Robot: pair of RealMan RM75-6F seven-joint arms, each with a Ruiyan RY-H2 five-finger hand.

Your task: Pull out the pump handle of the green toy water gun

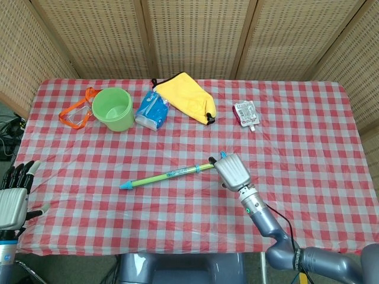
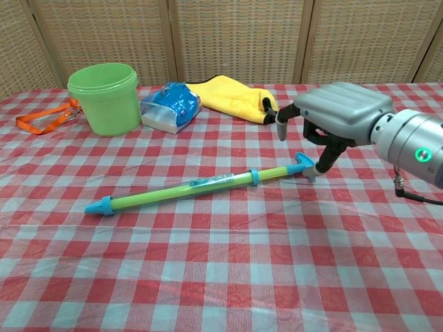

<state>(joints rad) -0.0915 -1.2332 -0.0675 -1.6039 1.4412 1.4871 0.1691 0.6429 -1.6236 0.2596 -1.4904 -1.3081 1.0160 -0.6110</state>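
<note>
The green toy water gun (image 1: 172,174) lies on the checked cloth, its blue nozzle at the left and its blue T-shaped pump handle (image 2: 302,163) at the right end, pushed in. My right hand (image 2: 337,114) hovers palm down right over the handle, fingers apart and curved downward. The thumb tip (image 2: 318,164) is just beside the handle; no grip shows. From the head view the right hand (image 1: 232,170) covers most of the handle. My left hand (image 1: 13,198) stays at the front left table edge, fingers spread, holding nothing.
A green bucket (image 1: 113,109) stands at the back left with orange goggles (image 1: 76,112) beside it. A blue packet (image 1: 153,109), a yellow bag (image 1: 185,97) and a red pouch (image 1: 246,113) lie along the back.
</note>
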